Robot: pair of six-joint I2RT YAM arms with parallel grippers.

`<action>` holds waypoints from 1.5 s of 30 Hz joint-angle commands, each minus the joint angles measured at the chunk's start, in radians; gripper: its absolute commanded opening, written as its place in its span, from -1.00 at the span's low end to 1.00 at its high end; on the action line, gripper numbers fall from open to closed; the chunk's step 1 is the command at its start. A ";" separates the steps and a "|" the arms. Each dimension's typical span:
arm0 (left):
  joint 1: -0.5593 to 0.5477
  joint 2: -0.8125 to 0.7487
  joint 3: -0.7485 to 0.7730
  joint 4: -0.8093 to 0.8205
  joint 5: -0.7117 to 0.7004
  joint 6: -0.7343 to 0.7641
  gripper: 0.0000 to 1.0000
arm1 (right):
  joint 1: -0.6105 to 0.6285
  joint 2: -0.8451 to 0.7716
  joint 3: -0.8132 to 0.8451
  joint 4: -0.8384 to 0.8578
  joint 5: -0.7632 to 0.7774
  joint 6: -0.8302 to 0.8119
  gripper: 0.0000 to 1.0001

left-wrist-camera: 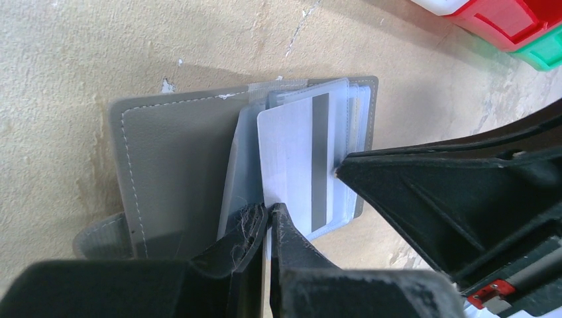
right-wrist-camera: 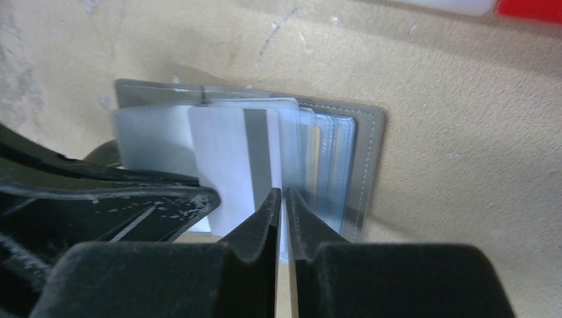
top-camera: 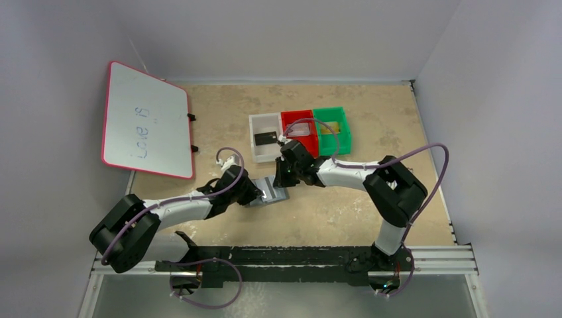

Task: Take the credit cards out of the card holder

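1. The card holder [top-camera: 270, 193] lies open on the bench [top-camera: 371, 119], the left fingers [left-wrist-camera: 295, 265] and the right fingers [right-wrist-camera: 252, 232] near each other at its cards and sleeves.
2. A silvery-grey card [left-wrist-camera: 291, 152] with a dark stripe sticks partly out of a clear sleeve [left-wrist-camera: 242, 165], its near edge right at the left fingers' tips.
3. The left fingers are pressed together on a thin pale edge; card or sleeve, I cannot tell.
4. The right fingers stand almost together, a thin slit between them, just beside the card; whether they pinch anything I cannot tell.
5. A black card [top-camera: 265, 138] lies in the white tray [top-camera: 254, 136], beyond the right fingers.
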 commanded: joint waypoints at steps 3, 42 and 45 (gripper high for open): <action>0.007 -0.024 0.023 -0.084 -0.050 0.052 -1.00 | -0.007 0.062 0.021 -0.069 0.074 -0.030 -0.84; 0.018 -0.064 -0.027 0.119 0.027 -0.029 -0.96 | -0.009 0.072 -0.002 -0.023 -0.006 -0.011 -0.88; 0.020 -0.060 -0.034 0.144 0.031 -0.044 -0.92 | -0.008 0.077 -0.004 -0.020 -0.012 -0.010 -0.89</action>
